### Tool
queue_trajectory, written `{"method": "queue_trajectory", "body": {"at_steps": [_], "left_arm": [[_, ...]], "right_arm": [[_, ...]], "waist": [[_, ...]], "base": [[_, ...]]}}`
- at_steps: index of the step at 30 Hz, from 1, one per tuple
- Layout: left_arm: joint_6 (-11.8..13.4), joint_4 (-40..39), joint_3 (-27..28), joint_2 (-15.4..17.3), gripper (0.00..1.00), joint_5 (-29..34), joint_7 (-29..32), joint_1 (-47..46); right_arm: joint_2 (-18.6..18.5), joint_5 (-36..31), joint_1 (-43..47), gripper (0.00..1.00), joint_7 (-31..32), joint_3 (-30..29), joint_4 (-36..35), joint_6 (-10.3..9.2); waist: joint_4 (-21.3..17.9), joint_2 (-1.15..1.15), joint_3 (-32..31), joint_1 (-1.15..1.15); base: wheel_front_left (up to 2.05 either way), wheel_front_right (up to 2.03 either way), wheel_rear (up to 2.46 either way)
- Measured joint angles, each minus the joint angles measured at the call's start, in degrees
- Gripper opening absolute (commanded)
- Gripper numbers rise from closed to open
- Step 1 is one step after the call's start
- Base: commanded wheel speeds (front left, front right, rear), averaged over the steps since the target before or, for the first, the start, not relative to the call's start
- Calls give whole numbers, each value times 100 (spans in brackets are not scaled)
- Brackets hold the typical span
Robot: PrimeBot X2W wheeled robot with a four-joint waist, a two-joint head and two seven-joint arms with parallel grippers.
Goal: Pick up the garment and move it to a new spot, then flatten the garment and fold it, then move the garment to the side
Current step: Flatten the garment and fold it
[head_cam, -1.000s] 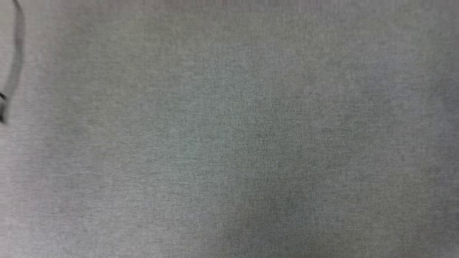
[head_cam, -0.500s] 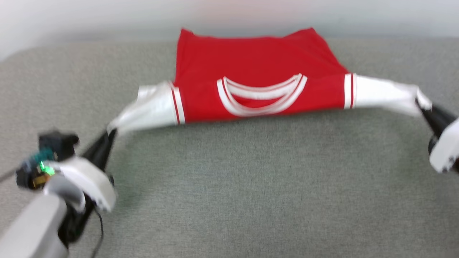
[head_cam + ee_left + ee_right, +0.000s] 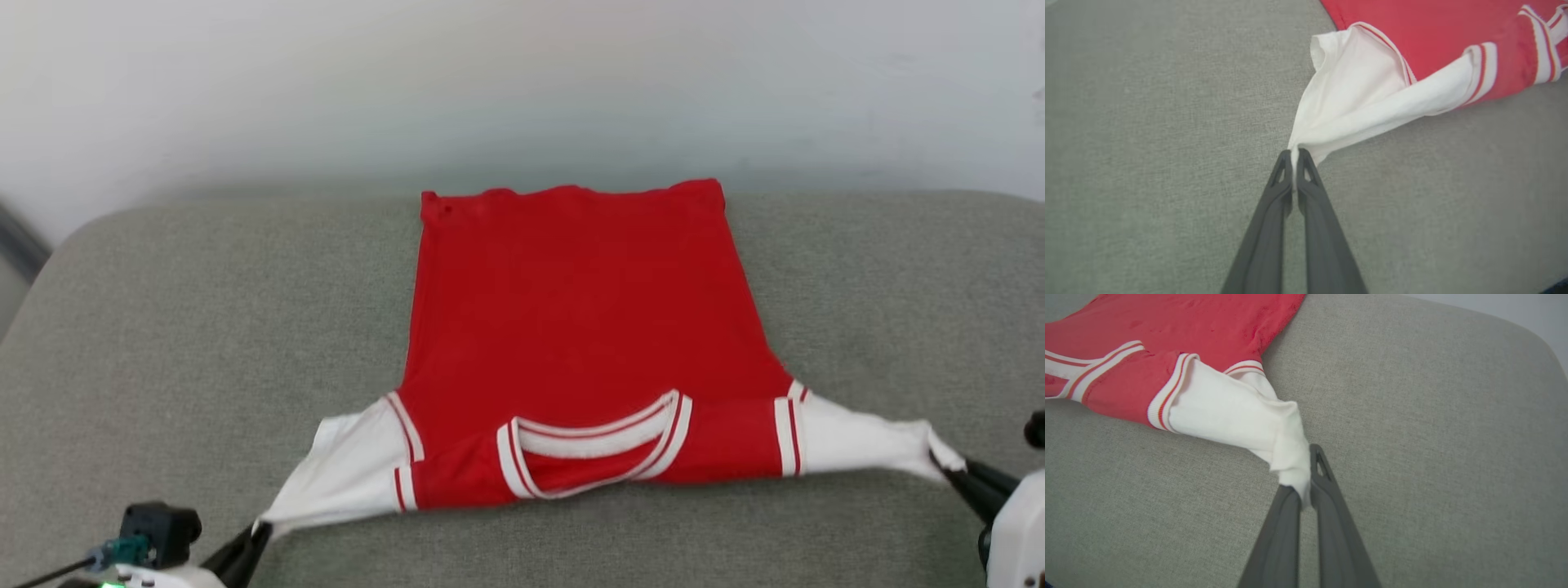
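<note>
**Red jersey with white sleeves** (image 3: 580,327) lying on a grey fabric cushion (image 3: 180,327), with the hem at the far side and the neckline (image 3: 596,445) nearest the viewer. The red body is spread smooth and flat. White-and-red striped trim edges the scooped neckline and both armholes. The white sleeves taper outward to left and right into pinched points, which draws the near edge taut in a straight band.

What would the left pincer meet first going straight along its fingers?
The garment: left pincer is shut on its white corner, so it would likely bunch that cloth toward the red body.
</note>
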Motion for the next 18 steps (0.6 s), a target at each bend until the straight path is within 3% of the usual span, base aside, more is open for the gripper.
{"method": "queue_trajectory", "body": {"at_steps": [11, 17, 18], "left_arm": [[226, -788, -219, 156, 0, -479, 313, 1195], [275, -899, -209, 191, 0, -537, 348, 1282], [274, -924, -220, 192, 0, -535, 357, 1282]], "right_arm": [[-132, 380, 1599, 0, 482, -144, -679, -1], [-134, 454, 1899, 0, 748, -403, -853, -1], [-131, 443, 1914, 98, 759, -449, -873, -1]], "waist": [[-106, 0, -302, 0], [-114, 0, -340, 1], [-108, 0, -334, 1]], "base": [[0, 0, 0], [0, 0, 0], [0, 0, 0]]}}
